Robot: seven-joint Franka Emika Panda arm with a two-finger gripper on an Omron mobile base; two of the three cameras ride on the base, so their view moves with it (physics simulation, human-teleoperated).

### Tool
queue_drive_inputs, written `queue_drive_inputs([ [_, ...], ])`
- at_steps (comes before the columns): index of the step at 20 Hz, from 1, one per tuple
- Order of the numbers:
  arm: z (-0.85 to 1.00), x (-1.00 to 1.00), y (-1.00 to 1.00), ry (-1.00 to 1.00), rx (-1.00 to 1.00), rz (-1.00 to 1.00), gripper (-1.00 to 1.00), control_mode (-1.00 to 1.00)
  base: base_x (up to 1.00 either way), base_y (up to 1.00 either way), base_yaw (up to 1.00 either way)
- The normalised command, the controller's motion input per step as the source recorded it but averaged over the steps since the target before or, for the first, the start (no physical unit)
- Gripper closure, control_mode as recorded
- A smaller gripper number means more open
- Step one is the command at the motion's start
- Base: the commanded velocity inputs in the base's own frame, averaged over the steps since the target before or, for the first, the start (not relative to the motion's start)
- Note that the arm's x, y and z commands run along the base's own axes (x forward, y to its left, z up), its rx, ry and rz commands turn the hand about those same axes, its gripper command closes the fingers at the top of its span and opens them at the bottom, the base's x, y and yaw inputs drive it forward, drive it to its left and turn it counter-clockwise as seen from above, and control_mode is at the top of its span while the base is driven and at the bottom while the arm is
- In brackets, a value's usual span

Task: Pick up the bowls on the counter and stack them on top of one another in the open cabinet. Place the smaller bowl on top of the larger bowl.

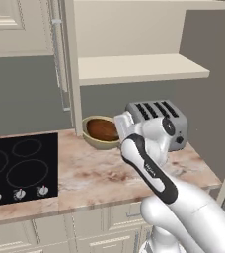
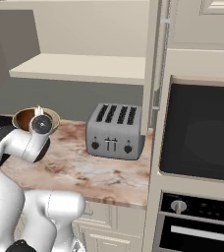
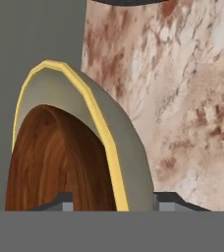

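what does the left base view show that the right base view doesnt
Left base view alone: the black cooktop with its knobs, left of the bowls. Right base view alone: the dark built-in oven in the tall cabinet at right. Both share: the brown bowl nested in the beige bowl on the counter, the toaster, and the open cabinet's bare shelf above.

A home kitchen: a marbled stone counter (image 1: 99, 173) over cream drawers (image 1: 60, 234), a black glass cooktop (image 1: 20, 168) left of the claw, a four-slot toaster (image 2: 115, 132) to its right, an open cream wall shelf (image 1: 139, 69) above it, and a built-in oven (image 2: 197, 133) farther right.
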Motion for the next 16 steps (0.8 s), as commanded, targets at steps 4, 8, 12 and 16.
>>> queue_drive_inputs([
  [4,1.0,-0.25,-0.25,0.02,-0.01,0.0,1.0,-1.0,0.0,0.0,0.0],
  [8,1.0,-0.26,-0.33,0.0,-0.06,0.0,1.0,-1.0,0.0,0.0,0.0],
  [12,1.0,-0.17,-0.24,-0.09,-0.12,0.0,1.0,-1.0,0.0,0.0,0.0],
  [16,0.99,-0.01,-0.21,-0.08,-0.07,0.0,1.0,-1.0,0.0,0.0,0.0],
])
